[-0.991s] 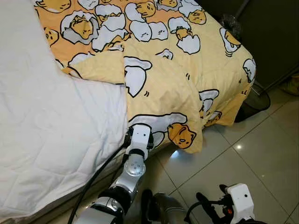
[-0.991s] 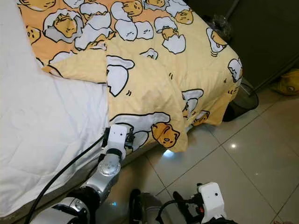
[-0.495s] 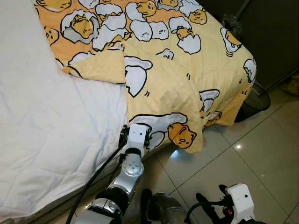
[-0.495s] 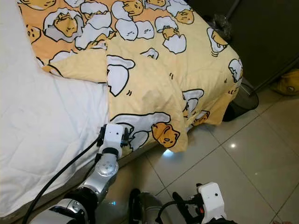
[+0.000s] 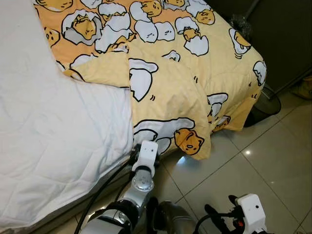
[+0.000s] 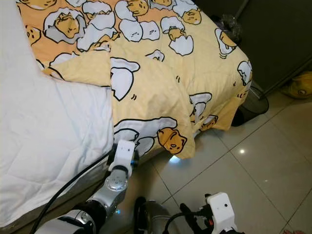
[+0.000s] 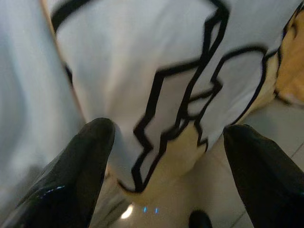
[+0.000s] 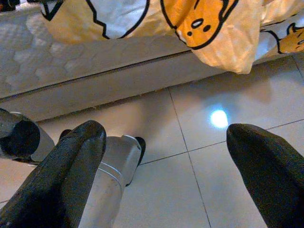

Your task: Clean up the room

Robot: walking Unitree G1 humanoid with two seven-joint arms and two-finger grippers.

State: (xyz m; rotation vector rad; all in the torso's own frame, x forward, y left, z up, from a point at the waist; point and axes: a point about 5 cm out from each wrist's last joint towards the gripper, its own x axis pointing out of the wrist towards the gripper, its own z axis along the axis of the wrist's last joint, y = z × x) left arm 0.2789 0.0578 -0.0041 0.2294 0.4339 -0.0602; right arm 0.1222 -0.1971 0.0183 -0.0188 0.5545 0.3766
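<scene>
The left hand (image 7: pixel 164 137) is spread wide at the hanging edge of the yellow egg-print blanket (image 5: pixel 175 78), which drapes the bed (image 5: pixel 44 146). The right hand (image 8: pixel 166 142), also wide, hangs over the tiled floor (image 5: pixel 253 170).

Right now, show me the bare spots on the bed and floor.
Free: the white sheet, bordered by the yellow blanket; the floor tiles right of the bed. Crowded: the bed edge where the open left gripper nears the blanket's hanging hem.
</scene>
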